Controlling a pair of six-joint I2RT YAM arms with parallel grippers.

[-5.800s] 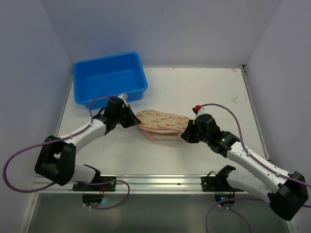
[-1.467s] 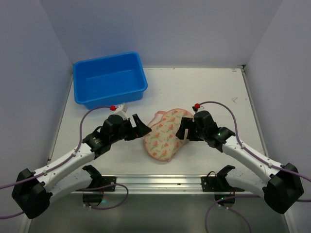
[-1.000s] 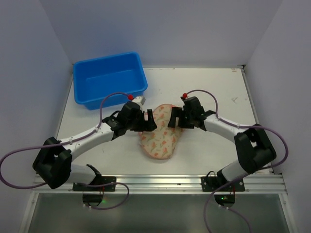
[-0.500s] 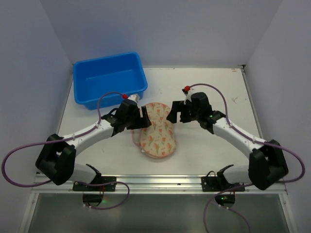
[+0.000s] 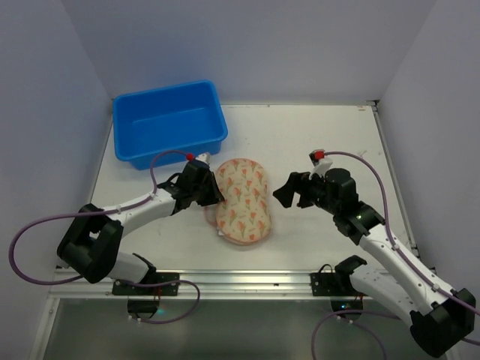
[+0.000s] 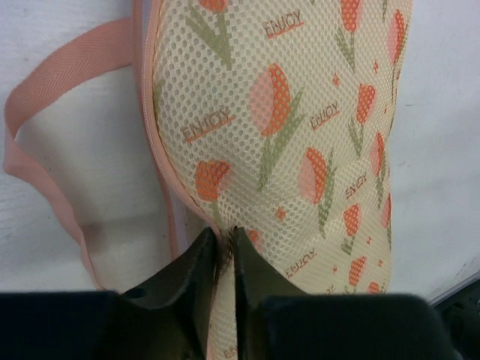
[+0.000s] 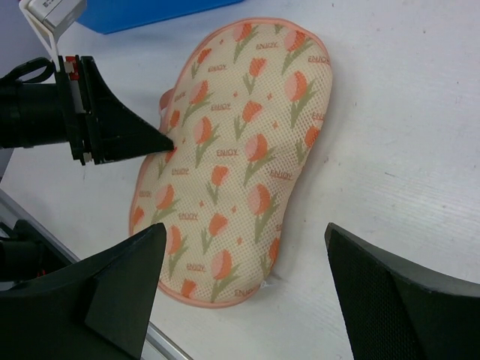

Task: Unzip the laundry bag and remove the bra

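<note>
The laundry bag (image 5: 241,201) lies flat mid-table, cream mesh with orange tulips and a pink zip edge, its long axis running near to far. My left gripper (image 5: 216,196) is at the bag's left side. In the left wrist view its tips (image 6: 223,234) are pinched together on the pink zip edge of the bag (image 6: 300,135). My right gripper (image 5: 289,191) hangs wide open to the right of the bag, apart from it, with nothing between its fingers (image 7: 246,232). The bag (image 7: 240,150) looks zipped shut. The bra is hidden.
The blue tub (image 5: 171,91) stands at the back left, beyond the left arm. A pink strap loop (image 6: 45,112) trails from the bag's left side onto the white table. A metal rail (image 5: 247,281) runs along the table's near edge.
My left gripper has closed on the bag's left zip edge. The right arm has drawn back to the right, away from the bag, still open. The bag has hardly shifted.
</note>
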